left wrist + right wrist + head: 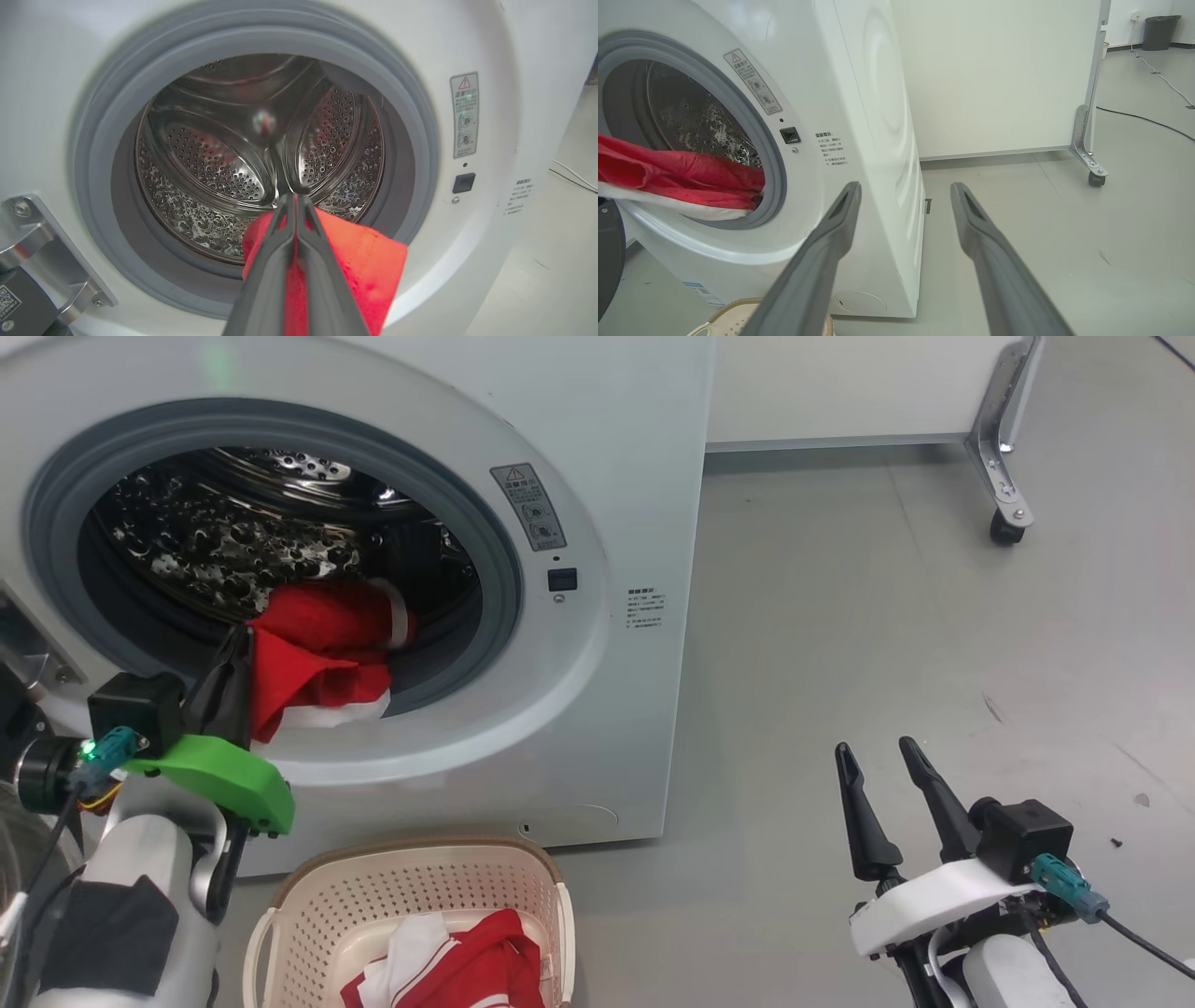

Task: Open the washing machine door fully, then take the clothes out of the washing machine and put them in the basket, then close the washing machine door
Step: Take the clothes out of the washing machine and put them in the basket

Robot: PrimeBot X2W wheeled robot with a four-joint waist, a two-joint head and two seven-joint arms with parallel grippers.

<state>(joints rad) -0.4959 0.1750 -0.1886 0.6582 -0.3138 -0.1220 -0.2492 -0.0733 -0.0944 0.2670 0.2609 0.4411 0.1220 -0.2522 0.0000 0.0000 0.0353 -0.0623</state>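
Where the head camera looks, machine: far left, its port uncovered, so the door is off it.
Head, clothes: a red heap with white trim at the near lip of the drum, one edge hanging over the port.
Head, basket: on the floor, near, just below the port, with red-and-white clothes already in it.
Head, left hand: at the port's near-left edge, fingers pressed together on the red cloth.
Head, right hand: near right, well apart from the machine, fingers spread, nothing in them.
Left wrist, left hand: both fingers meet along their length, red clothes pinched between and bunched around them, at the port's lower rim.
Left wrist, drum: bare steel above the cloth; what lies behind the fingers is hidden.
Left wrist, hinge: metal bracket left of the port.
Right wrist, right hand: fingers wide apart, empty, aimed past the machine's right corner.
Right wrist, clothes: draped out over the port's lip, above the basket.
Right wrist, door: probably the dark curved edge at the near left; how far open, cannot tell.
Done, by my reading: door opened; some clothes in the basket.
Left: draw out the gripped clothes, drop them in the basket, check the drum, shut the door.
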